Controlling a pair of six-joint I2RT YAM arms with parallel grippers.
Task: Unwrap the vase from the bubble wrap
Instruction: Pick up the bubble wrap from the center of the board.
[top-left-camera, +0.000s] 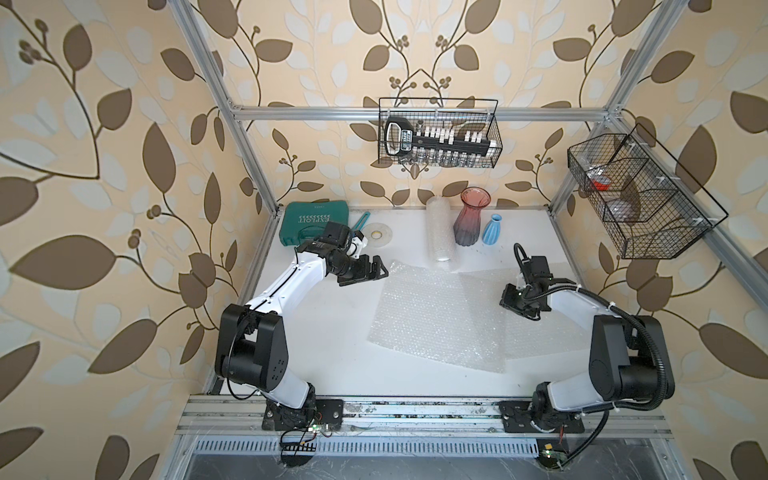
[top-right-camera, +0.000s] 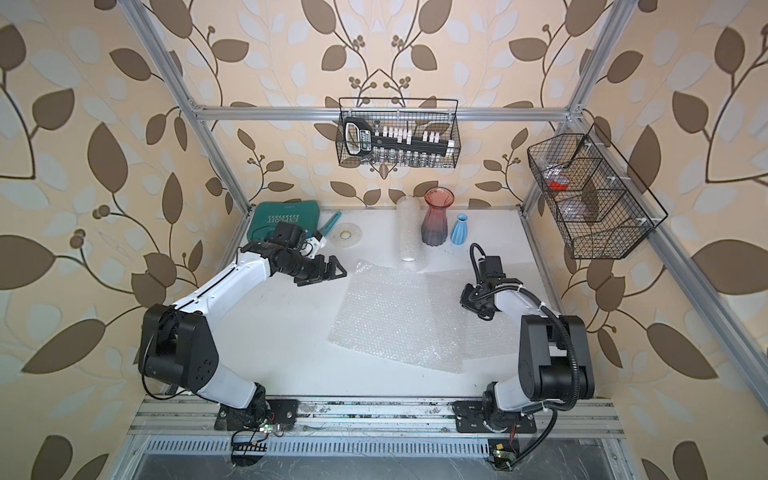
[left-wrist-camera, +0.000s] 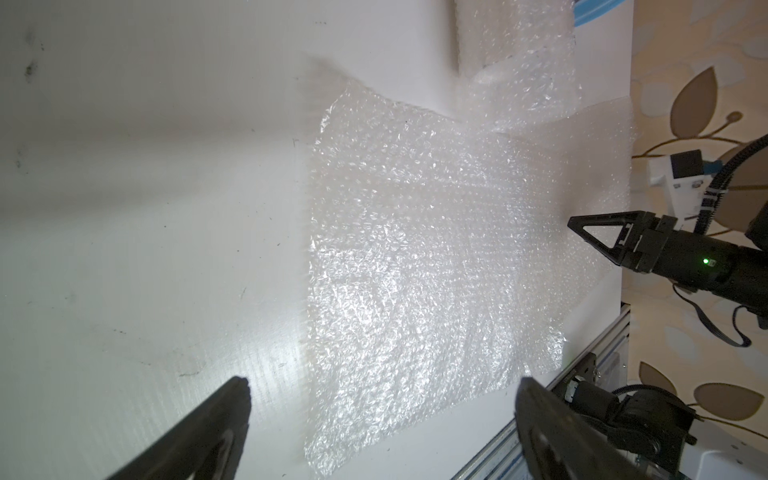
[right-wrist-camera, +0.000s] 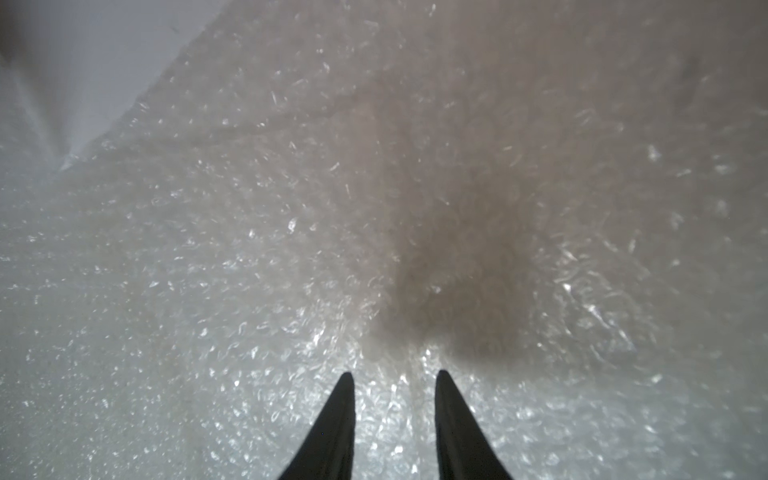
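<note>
A flat sheet of bubble wrap (top-left-camera: 436, 320) (top-right-camera: 395, 320) (left-wrist-camera: 415, 257) lies mid-table, overlapping a second sheet (top-left-camera: 540, 332) to its right. My right gripper (top-left-camera: 508, 298) (top-right-camera: 466, 298) (left-wrist-camera: 575, 222) (right-wrist-camera: 395, 376) points down with its tips on that second sheet, a narrow gap left and wrap puckering between them. My left gripper (top-left-camera: 376, 270) (top-right-camera: 334, 270) (left-wrist-camera: 382, 386) hovers wide open at the flat sheet's far left corner, holding nothing. A rolled tube of bubble wrap (top-left-camera: 440, 232) (top-right-camera: 407, 232) lies at the back, its contents hidden. Beside it stand a bare pink-red glass vase (top-left-camera: 471, 218) and a small blue vase (top-left-camera: 493, 229).
A green tool case (top-left-camera: 313, 222) and a flat tape disc (top-left-camera: 378, 236) sit at the back left. A wire basket (top-left-camera: 438, 133) hangs on the back rail and another (top-left-camera: 636, 195) on the right post. Aluminium frame posts border the white table (top-left-camera: 324, 332).
</note>
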